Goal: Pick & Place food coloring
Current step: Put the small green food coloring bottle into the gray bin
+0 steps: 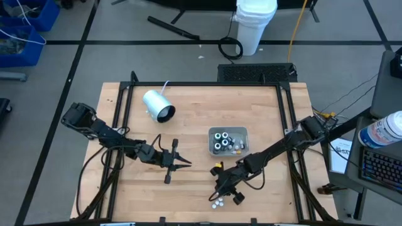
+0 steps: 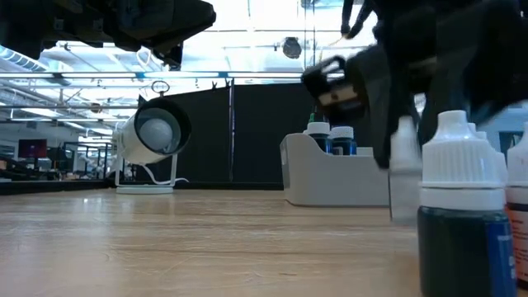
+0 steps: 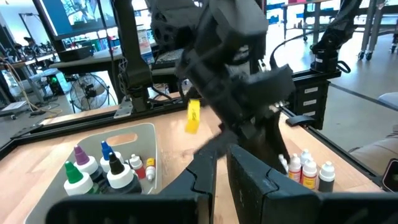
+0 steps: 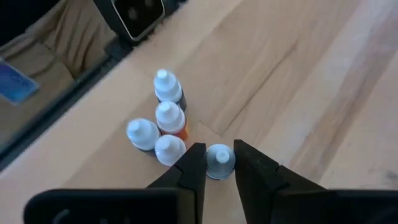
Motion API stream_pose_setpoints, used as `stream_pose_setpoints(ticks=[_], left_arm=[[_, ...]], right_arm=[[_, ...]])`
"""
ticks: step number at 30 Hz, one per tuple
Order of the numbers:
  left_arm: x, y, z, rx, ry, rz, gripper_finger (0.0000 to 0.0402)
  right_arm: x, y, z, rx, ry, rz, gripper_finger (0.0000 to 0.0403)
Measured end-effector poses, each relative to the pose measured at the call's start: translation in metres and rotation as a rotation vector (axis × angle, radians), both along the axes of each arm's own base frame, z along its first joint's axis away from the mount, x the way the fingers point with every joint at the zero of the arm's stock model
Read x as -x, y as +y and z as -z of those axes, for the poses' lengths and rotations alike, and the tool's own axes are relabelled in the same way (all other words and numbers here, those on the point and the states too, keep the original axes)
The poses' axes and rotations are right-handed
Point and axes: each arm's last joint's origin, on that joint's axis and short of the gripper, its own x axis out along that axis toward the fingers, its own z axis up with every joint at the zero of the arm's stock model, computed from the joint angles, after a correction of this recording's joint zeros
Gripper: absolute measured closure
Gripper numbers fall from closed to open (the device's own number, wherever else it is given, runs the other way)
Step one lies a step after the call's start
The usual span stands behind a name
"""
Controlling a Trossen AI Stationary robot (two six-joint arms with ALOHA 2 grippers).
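Several food coloring bottles (image 4: 165,118) with white caps stand upright in a cluster near the table's near edge (image 1: 218,202). One of them (image 4: 219,160) sits between the fingers of my right gripper (image 4: 219,165), which slants down over the cluster (image 1: 223,190). More bottles (image 1: 225,139) stand in the grey tray (image 1: 244,132) behind it. My left gripper (image 1: 187,162) hovers level to the left of the tray, slightly open and holding nothing (image 3: 222,177). My right gripper has the white cap (image 4: 219,155) of a bottle from the cluster's far side pinched between its two fingers. The fingers slant down onto it from the table's far right. The bottle is held upright off the wood, beside the other bottles.
A big white cylinder (image 1: 157,105) with a dark mouth lies at the far left of the table. Black rails (image 1: 284,113) frame the tabletop. Bare wood lies between the cylinder, the tray and my left gripper.
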Motion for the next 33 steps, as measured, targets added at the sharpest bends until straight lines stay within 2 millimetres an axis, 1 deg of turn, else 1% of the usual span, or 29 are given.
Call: stream_pose_setpoints(ticks=[2, 5, 8, 10, 14, 17, 19, 22, 25, 29, 33], left_arm=[[0.0, 0.0, 0.0, 0.0, 0.0, 0.0, 0.0355], [0.0, 0.0, 0.0, 0.0, 0.0, 0.0, 0.0355], [0.0, 0.0, 0.0, 0.0, 0.0, 0.0, 0.0355], [0.0, 0.0, 0.0, 0.0, 0.0, 0.0, 0.0355], [0.0, 0.0, 0.0, 0.0, 0.0, 0.0, 0.0355], [0.0, 0.0, 0.0, 0.0, 0.0, 0.0, 0.0355], [0.0, 0.0, 0.0, 0.0, 0.0, 0.0, 0.0355], [0.0, 0.0, 0.0, 0.0, 0.0, 0.0, 0.0355], [0.0, 0.0, 0.0, 0.0, -0.001, 0.0, 0.0355], [0.0, 0.0, 0.0, 0.0, -0.001, 0.0, 0.0355], [0.0, 0.0, 0.0, 0.003, 0.0, 0.0, 0.0355]], right_arm=[[0.003, -0.001, -0.011, -0.008, -0.017, -0.001, 0.0339], [0.01, -0.005, -0.034, -0.017, -0.043, 0.002, 0.0343], [0.023, -0.012, -0.061, -0.023, -0.065, 0.006, 0.0345], [0.035, -0.019, -0.081, 0.016, -0.097, 0.052, 0.0345], [0.063, -0.036, -0.117, 0.135, -0.168, 0.213, 0.0343], [0.082, -0.053, -0.14, 0.192, -0.229, 0.408, 0.0344], [0.092, -0.063, -0.15, 0.232, -0.264, 0.544, 0.0345], [0.103, -0.073, -0.156, 0.28, -0.282, 0.708, 0.0344], [0.108, -0.082, -0.153, 0.325, -0.245, 0.797, 0.0343], [0.103, -0.094, -0.142, 0.325, -0.157, 0.912, 0.0344], [0.095, -0.103, -0.129, 0.333, -0.102, 0.962, 0.0344]])
